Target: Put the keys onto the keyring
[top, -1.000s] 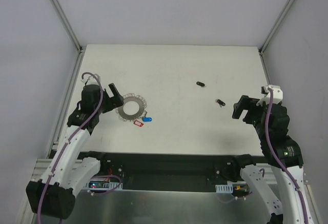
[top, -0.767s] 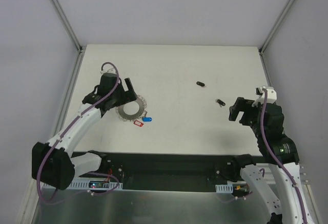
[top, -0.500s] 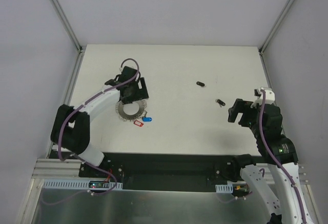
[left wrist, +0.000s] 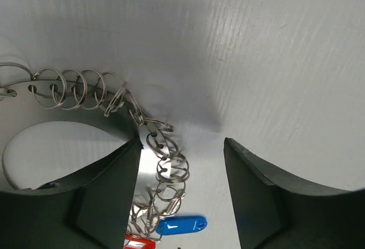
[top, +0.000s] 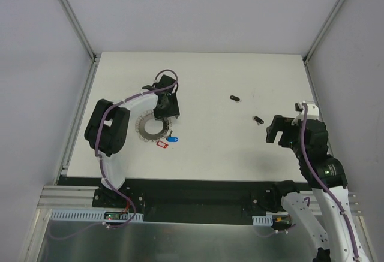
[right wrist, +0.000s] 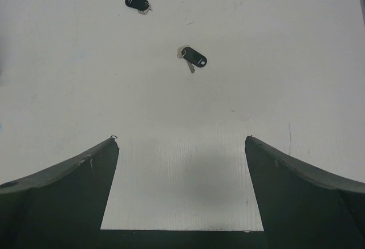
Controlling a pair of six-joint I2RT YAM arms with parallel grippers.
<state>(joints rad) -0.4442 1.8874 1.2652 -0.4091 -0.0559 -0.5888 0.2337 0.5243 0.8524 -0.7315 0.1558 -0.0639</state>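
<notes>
A plain white bench fills the overhead view, walled in by pale grey panels with bare metal posts rising from its far corners. On it I count one keyring, two keys, one blue tag and one red tag. The keyring lies flat at about 9 o'clock from the bench's middle, its tags trailing off the rim toward 4 o'clock. The left tool hangs over the ring's 1 o'clock edge. In the left wrist view its fingers stand partly spread, straddling the wire loops of the rim, with bare bench showing between them and nothing pinched. The first key lies at 2 o'clock from the middle and the second key at 3 o'clock, well apart from the ring and near each other. Each runs its long axis roughly from 10 to 4 o'clock. In the right wrist view the second key's small silver loop sits at its 10 o'clock end. The right tool hovers just toward 4 o'clock of that key, spread wide and holding nothing.
</notes>
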